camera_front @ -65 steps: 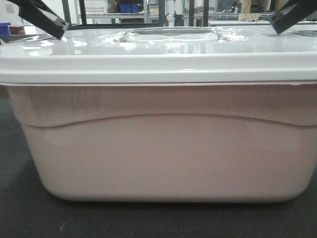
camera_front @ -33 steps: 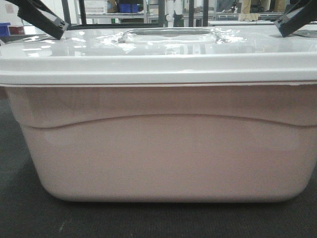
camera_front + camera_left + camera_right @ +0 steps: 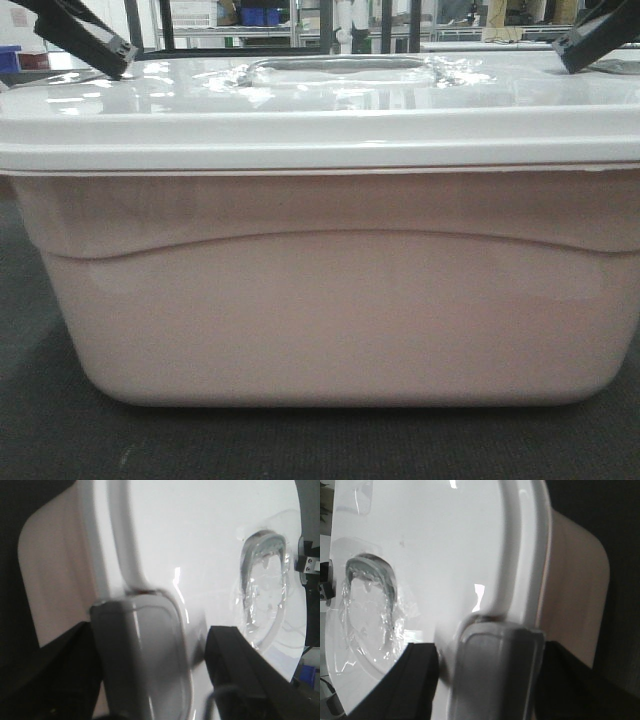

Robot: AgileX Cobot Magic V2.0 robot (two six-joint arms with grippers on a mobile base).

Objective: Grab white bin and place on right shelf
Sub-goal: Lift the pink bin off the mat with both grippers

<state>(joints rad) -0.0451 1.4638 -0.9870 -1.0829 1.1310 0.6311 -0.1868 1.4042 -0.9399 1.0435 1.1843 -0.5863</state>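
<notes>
The white bin [image 3: 330, 310] fills the front view, a pinkish tub under a glossy white lid [image 3: 320, 125], standing on dark carpet. My left gripper [image 3: 150, 640] straddles the grey latch [image 3: 140, 650] at the bin's left end, with one black finger outside it and the other over the lid. At the opposite end my right gripper [image 3: 490, 650] straddles the matching grey latch [image 3: 495, 675], with a gap between it and the finger over the lid. In the front view only one finger of each shows, the left gripper [image 3: 118, 62] and right gripper [image 3: 565, 55] at the lid's top corners. The right shelf is out of view.
Dark carpet [image 3: 60, 430] lies under and around the bin. A recessed lid handle under crinkled plastic wrap [image 3: 340, 68] sits at the lid's middle. Far behind stand dark rack uprights [image 3: 165, 25] and small blue bins [image 3: 260, 15].
In the front view the right gripper's finger has shifted slightly outward toward the lid's right edge. The left finger and the bin have barely moved.
</notes>
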